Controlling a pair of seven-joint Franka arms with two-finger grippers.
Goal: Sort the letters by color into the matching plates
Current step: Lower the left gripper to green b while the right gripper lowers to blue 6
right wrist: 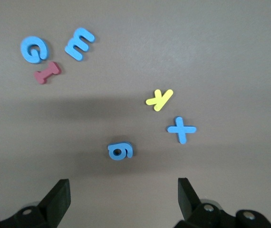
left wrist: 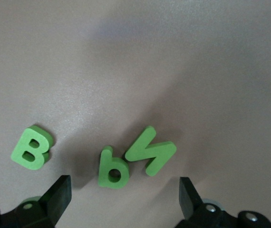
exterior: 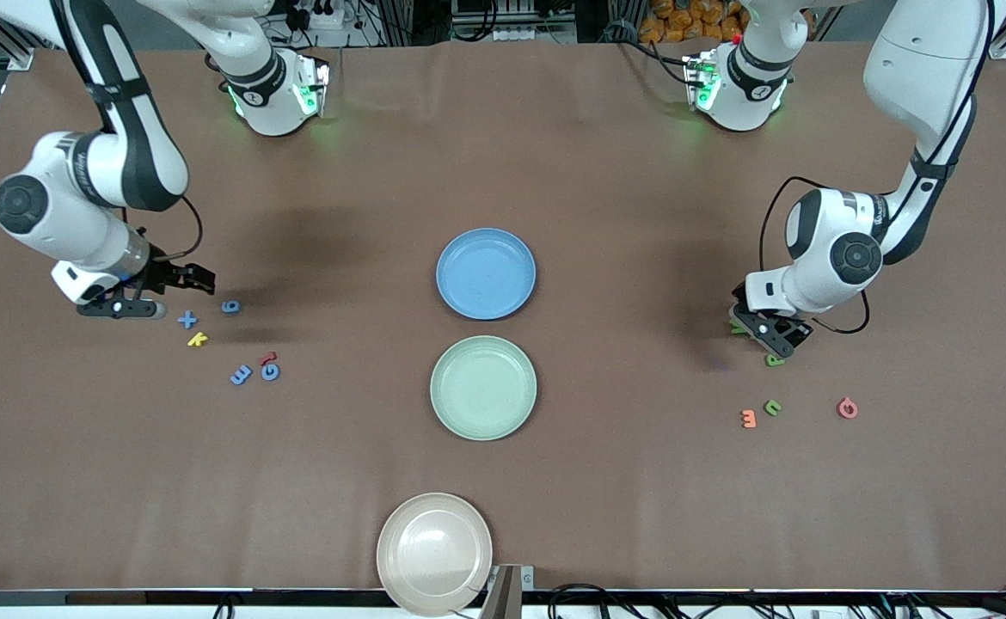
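Two empty plates lie mid-table, the blue plate (exterior: 486,272) farther from the front camera than the mint green plate (exterior: 483,387). Blue letters lie toward the right arm's end: a 6 (exterior: 230,306) (right wrist: 120,151), a plus (exterior: 187,320) (right wrist: 181,129), an E shape (exterior: 241,374) (right wrist: 79,43) and a G (exterior: 270,371) (right wrist: 33,50). My right gripper (exterior: 180,293) (right wrist: 123,199) hangs open well above the table beside the 6. Toward the left arm's end my left gripper (exterior: 765,337) (left wrist: 123,199) is open just above a green b (left wrist: 112,168), with a green N (left wrist: 150,151) touching it and a green B (left wrist: 31,148) apart. Another green letter (exterior: 772,407) lies nearer the camera.
A yellow letter (exterior: 197,340) and a red piece (exterior: 269,356) lie among the blue ones. An orange piece (exterior: 749,419) and a pink one (exterior: 848,407) lie near the green letters. A beige plate (exterior: 434,553) sits at the table's front edge.
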